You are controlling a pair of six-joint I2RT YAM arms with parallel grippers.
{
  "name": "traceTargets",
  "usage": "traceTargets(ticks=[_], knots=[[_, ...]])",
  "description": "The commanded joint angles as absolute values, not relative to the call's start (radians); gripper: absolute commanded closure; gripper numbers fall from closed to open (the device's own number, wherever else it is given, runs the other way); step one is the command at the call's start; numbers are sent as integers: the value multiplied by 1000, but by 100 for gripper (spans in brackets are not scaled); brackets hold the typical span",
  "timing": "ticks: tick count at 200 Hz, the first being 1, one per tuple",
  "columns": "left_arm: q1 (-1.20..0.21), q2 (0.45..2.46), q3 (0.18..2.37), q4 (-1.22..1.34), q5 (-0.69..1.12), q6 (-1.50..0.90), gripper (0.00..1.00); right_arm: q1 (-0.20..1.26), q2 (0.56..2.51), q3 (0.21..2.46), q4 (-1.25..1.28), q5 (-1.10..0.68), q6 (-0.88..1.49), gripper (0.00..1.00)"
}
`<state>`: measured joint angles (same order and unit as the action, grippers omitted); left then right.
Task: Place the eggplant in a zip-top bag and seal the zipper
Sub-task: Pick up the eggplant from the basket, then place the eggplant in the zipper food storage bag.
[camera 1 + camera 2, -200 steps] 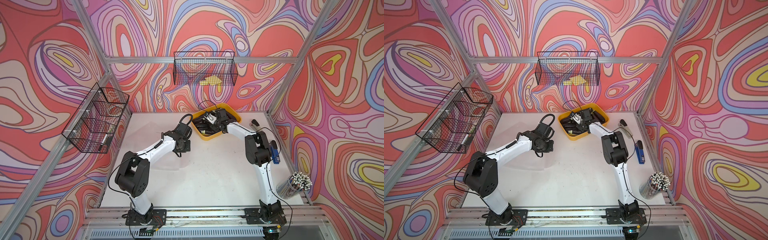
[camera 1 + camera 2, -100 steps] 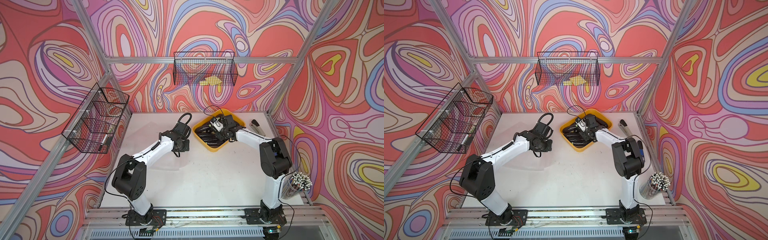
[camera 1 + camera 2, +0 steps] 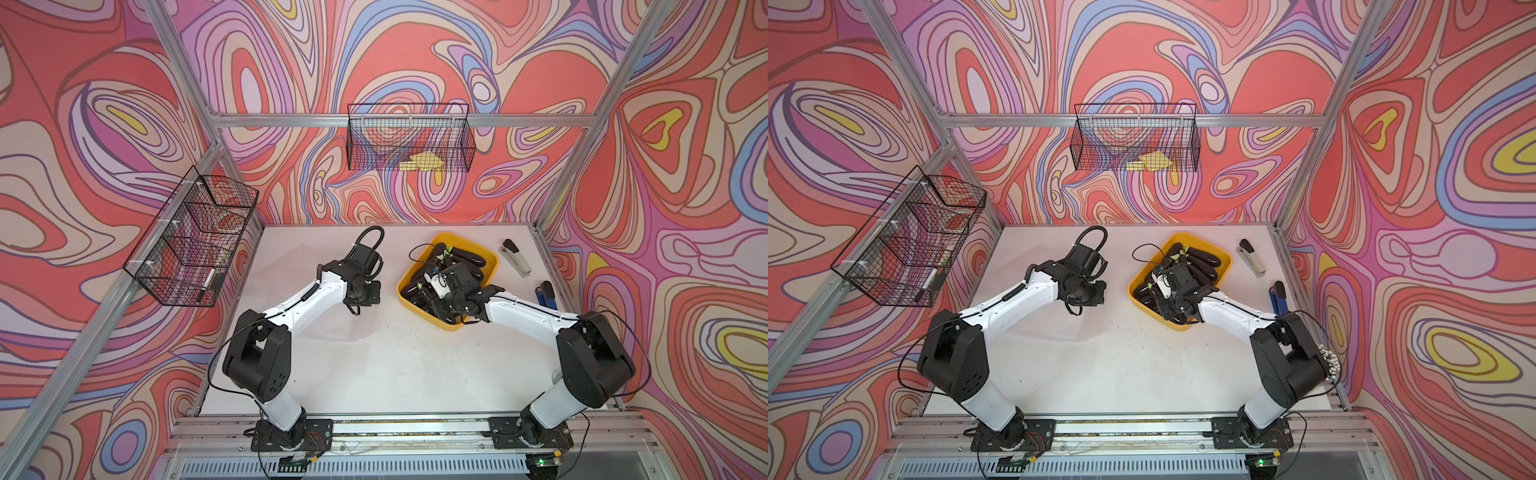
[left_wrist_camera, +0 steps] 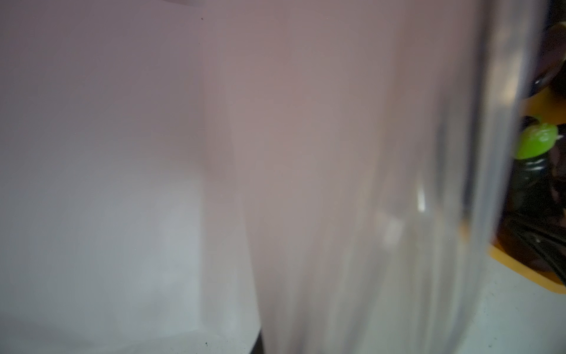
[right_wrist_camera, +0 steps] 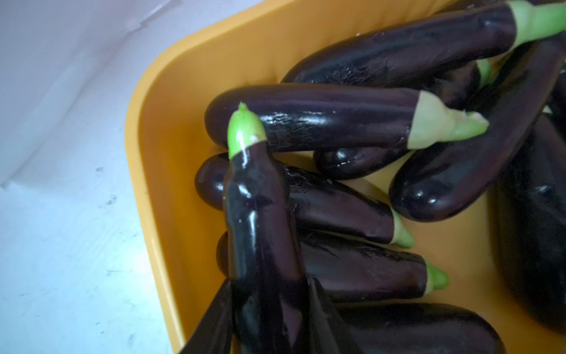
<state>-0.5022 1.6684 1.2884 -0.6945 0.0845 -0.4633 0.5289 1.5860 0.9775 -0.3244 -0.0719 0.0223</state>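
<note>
Right arm is swinging its elbow outward and drawing back toward the near corner of the yellow tray (image 3: 492, 259); the tray itself is sliding nearer too. Right gripper (image 5: 268, 280) is clamping one eggplant (image 5: 260, 214) partway down its dark body, green stem pointing away and tilting over the other eggplants (image 5: 321, 118) in the tray. Left gripper (image 3: 368, 293) is closed, apparently pinching the zip-top bag (image 4: 306, 184) up beside the tray.

Doing this step well probably means lifting straight up until the stem is clearing the pile and the rim, so that nothing is dragging. After that, carrying it stem-first to the bag mouth.

Hard to read:
- Blurred clear plastic is filling the left wrist view, and the jaws are not showing there.
- Cannot tell whether the bag mouth is gaping.
- The bag is barely showing in both top views.
- The right fingers are hiding under the wrist there.
- The gripped eggplant's far end is getting cut off.
</note>
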Motion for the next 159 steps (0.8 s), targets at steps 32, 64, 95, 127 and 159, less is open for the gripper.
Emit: traceTargets(ticks=[32, 64, 95, 127, 159], knots=[[-507, 1687, 1333, -745, 225, -481, 100, 532, 1400, 958, -62, 13, 218, 70], [-506, 1727, 1347, -749, 277, -503, 100, 533, 1416, 933, 253, -66, 392, 71], [-503, 1756, 1324, -683, 370, -575, 100, 597, 1424, 803, 562, -7, 587, 70], [-505, 1798, 1308, -629, 436, -606, 100, 664, 1510, 700, 866, 92, 683, 68], [-505, 1778, 1274, -601, 441, -602, 100, 698, 1627, 732, 1037, 118, 697, 69]])
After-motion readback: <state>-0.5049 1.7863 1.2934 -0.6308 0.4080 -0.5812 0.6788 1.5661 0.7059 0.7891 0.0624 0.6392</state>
